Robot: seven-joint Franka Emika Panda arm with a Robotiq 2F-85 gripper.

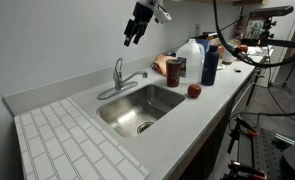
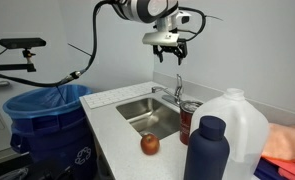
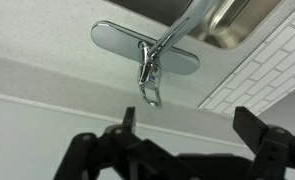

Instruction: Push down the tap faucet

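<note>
Behind the sink basin, the tap faucet is seen mounted on the counter; well above it, the gripper is held with jaws spread wide, and nothing is grasped.

Open air lies between the gripper and the tap faucet; bottles stand well aside.

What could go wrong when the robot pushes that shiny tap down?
The tap faucet has a slim, shiny lever, so the open tool might slip off it or miss it. In an exterior view the tool hangs well above the tap, so coming down too fast could bang the countertop. The dark blue bottle stands nearby, and a wide swing might knock it.
</note>
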